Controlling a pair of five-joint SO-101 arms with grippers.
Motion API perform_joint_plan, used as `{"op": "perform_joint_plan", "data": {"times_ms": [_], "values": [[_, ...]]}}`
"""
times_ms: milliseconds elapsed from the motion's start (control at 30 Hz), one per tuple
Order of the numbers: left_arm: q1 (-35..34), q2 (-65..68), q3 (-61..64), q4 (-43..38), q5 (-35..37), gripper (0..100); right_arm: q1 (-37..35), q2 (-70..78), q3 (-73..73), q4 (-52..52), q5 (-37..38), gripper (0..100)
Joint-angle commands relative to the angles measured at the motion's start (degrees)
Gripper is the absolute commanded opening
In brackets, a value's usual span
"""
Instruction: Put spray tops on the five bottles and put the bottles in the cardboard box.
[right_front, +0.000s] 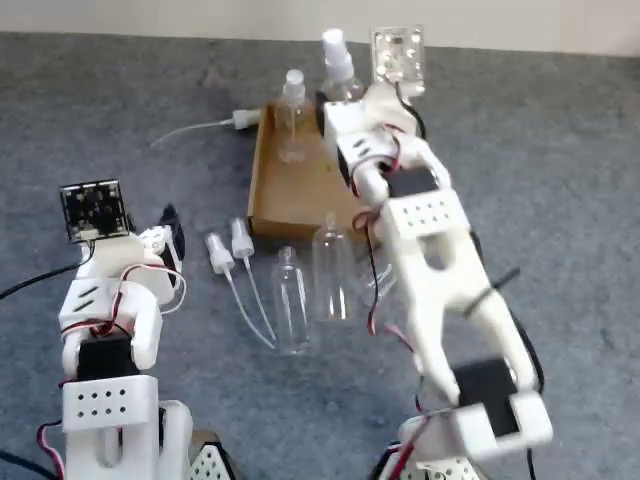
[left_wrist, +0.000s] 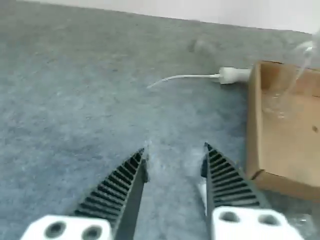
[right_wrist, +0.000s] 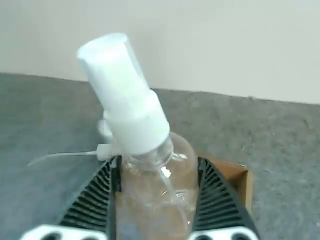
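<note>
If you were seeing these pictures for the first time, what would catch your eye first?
The right gripper clamps a capped bottle, tilted, by the far end of the box. On the near side of the box, three bare bottles lie on the carpet beside two loose spray tops. The left gripper hangs open over the carpet.

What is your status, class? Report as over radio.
Left gripper open, empty. Right gripper shut on capped bottle at cardboard box. Boxed bottle close by. Three uncapped bottles on table.
</note>
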Motion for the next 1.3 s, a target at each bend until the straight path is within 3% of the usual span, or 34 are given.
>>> {"op": "perform_joint_plan", "data": {"times_ms": [0,267,867,1067,1267], "values": [[-2.9,-0.4,2.2,-2.4,0.6,12,2.9,7.1,-10.4,-2.3,0.4,0.3],[-4.8,-0.4,4.6,-2.5,0.6,12,4.6,18.9,-20.0,-2.4,0.4,0.3],[-4.8,-0.4,4.6,-2.3,0.6,12,4.5,26.3,-20.1,-5.8,0.3,0.9],[-4.8,-0.4,4.6,-2.3,0.6,12,4.3,26.1,-19.9,-5.7,0.3,14.9],[-4.8,-0.4,4.7,-2.3,0.6,12,3.0,26.0,-20.1,-5.7,0.3,19.0]]}}
